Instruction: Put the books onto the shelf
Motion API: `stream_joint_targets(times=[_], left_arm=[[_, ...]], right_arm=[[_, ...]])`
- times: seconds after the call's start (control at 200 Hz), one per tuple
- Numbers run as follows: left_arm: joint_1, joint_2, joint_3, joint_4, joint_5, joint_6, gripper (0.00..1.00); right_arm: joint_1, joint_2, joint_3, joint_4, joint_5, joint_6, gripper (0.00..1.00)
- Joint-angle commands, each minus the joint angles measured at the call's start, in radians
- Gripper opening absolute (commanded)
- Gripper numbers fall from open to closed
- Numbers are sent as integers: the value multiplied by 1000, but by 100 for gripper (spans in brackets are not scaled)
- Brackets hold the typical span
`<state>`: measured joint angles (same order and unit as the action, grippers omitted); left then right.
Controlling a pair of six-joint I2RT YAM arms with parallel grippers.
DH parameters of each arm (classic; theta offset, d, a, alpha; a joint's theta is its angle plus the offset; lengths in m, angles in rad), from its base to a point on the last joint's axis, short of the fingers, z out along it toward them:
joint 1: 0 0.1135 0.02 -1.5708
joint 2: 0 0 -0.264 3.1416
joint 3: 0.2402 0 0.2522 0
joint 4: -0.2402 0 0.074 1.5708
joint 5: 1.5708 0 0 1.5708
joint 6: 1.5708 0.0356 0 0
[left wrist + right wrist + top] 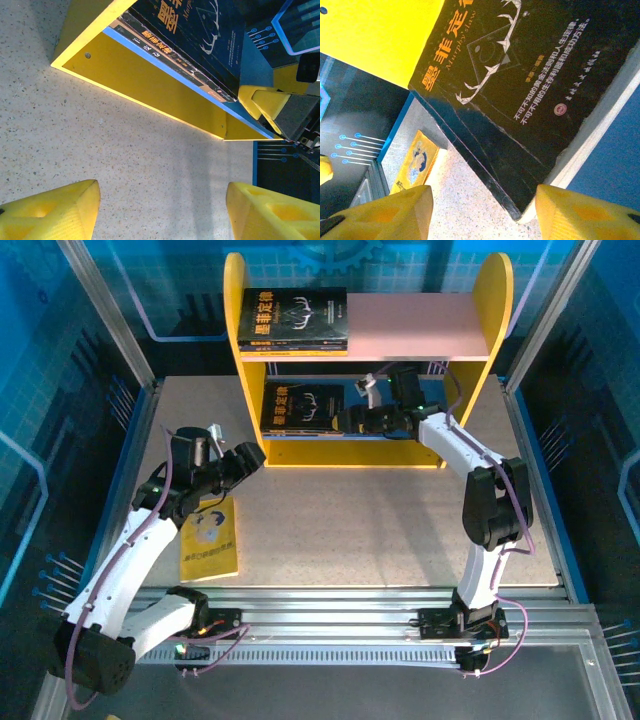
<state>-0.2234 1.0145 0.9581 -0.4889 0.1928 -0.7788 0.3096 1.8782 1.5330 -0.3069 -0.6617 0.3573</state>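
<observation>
The shelf (495, 300) stands at the back of the table. A stack of black books (295, 318) with antler covers lies on the left of its pink upper board (420, 325). Another black stack (305, 405) lies on the blue lower board (165, 70). My right gripper (352, 420) reaches into the lower tier, open, with that stack's near corner (520, 150) just ahead of its fingertips (482, 200). One yellow book (210, 538) lies flat on the table at the front left, also in the right wrist view (415, 162). My left gripper (250, 458) hovers open and empty (162, 187) beside the shelf's left panel.
The speckled table (380, 520) has free room in front of the shelf. Aluminium frame posts (110, 310) and blue enclosure walls close in the sides. A metal rail (350, 605) runs along the near edge by the arm bases.
</observation>
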Motion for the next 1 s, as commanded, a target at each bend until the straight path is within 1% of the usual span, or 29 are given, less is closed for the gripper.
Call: stream_joint_targets(times=[0.0,0.295,0.49,0.58,0.665,0.811,0.996], left_arm=[[13,2,-4,6,25,15,68],[15,-9,-5,-27,6,22,69],[22,-43,8,-178,-89,61,70],[25,-70,6,-251,-157,72,72],[28,-88,-3,-321,-215,73,72],[43,-118,-38,-414,-302,44,74],[75,-163,-104,-491,-341,-7,77]], right_arm=[[24,13,43,-29,-33,-20,57],[11,-8,44,-38,-14,-24,58],[-13,-89,8,-64,19,-58,61],[-12,-131,-16,-86,48,-78,63],[-12,-184,-68,-78,74,-77,63],[7,-307,-220,-12,144,-41,64],[82,-469,-419,68,286,35,66]])
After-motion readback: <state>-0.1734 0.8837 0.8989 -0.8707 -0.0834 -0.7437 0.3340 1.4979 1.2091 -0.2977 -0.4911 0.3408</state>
